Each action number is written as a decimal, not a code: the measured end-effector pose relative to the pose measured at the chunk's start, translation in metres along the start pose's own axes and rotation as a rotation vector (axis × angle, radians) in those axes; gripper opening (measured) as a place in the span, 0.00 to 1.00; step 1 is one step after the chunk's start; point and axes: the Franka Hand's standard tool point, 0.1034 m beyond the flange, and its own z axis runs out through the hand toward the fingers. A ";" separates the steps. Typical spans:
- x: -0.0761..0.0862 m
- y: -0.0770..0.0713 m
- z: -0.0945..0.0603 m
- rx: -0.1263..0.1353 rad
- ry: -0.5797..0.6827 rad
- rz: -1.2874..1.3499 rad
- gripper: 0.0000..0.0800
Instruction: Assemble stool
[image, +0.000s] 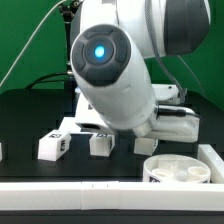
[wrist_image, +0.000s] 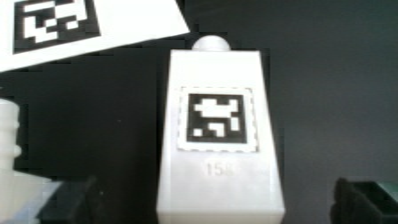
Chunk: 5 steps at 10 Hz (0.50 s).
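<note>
In the wrist view a white stool leg (wrist_image: 217, 120) with a black-and-white tag lies lengthwise on the black table between my fingers. My gripper (wrist_image: 217, 202) is open: the dark fingertips (wrist_image: 71, 203) stand on either side of the leg's near end, with dark gaps to it. In the exterior view the round seat (image: 180, 170) lies at the front right. Three tagged legs sit in a row: one (image: 52, 146), a second (image: 100, 143) and a third (image: 147, 144). The arm's bulk hides my fingers there.
The marker board (wrist_image: 80, 35) lies just beyond the leg in the wrist view. A further white part (wrist_image: 9, 135) shows at the frame edge. The long white border rail (image: 90, 190) runs along the front. The white arm (image: 110, 70) fills the middle of the exterior view.
</note>
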 end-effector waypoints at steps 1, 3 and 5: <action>-0.006 0.004 0.006 -0.012 -0.084 -0.001 0.81; -0.003 0.004 0.008 -0.027 -0.178 0.005 0.81; -0.003 0.001 0.009 -0.031 -0.169 0.000 0.81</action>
